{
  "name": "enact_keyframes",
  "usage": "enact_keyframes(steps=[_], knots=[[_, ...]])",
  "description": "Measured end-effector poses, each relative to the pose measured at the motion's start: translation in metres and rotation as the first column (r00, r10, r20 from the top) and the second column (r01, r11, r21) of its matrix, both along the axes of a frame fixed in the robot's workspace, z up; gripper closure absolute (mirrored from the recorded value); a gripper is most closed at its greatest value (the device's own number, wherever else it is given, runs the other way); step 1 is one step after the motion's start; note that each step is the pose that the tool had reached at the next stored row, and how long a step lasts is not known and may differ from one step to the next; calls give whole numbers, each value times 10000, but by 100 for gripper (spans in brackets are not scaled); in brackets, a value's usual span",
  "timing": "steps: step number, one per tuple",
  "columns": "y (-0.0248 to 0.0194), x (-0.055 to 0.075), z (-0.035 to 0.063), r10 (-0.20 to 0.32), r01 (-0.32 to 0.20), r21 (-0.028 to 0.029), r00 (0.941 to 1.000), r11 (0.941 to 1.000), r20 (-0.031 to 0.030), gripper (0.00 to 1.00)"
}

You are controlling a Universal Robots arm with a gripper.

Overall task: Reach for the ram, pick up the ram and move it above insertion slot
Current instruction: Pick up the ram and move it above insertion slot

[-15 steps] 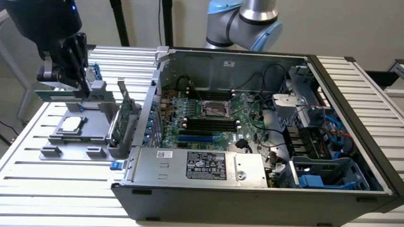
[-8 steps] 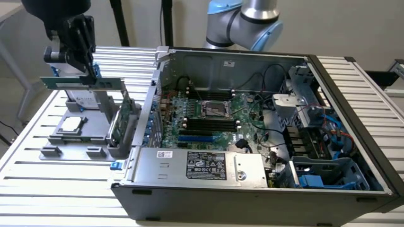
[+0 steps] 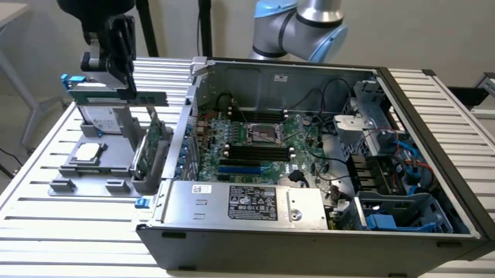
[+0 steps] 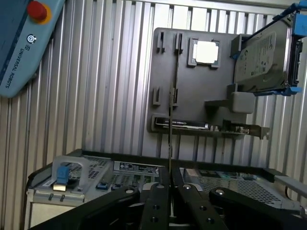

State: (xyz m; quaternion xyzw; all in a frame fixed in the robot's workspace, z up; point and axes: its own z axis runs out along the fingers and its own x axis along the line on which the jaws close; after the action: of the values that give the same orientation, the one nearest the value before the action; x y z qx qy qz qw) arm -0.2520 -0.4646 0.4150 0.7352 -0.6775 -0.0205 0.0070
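My black gripper (image 3: 125, 87) hangs over the grey holder fixture (image 3: 77, 174) at the exterior view's left, outside the computer case. It is shut on the ram (image 3: 150, 99), a long thin green stick held level and lifted above the fixture. In the wrist view the ram (image 4: 170, 143) appears edge-on as a thin dark line rising from between the closed fingers of the gripper (image 4: 170, 184). The black memory slots (image 3: 259, 153) lie on the motherboard inside the open case, well toward the exterior view's right of the gripper.
The fixture (image 4: 163, 76) carries a silver hard drive (image 3: 104, 119) in a blue-tabbed frame, a square processor chip (image 3: 87, 152) and an upright green expansion card (image 3: 150, 150). The case wall (image 3: 189, 116) stands between fixture and motherboard. A teach pendant (image 4: 24, 43) lies on the slatted table.
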Motion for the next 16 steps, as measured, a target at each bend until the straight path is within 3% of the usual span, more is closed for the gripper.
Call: enact_keyframes(steps=[16], knots=[[102,702,0,0,0,0,10000,10000,-1,87]])
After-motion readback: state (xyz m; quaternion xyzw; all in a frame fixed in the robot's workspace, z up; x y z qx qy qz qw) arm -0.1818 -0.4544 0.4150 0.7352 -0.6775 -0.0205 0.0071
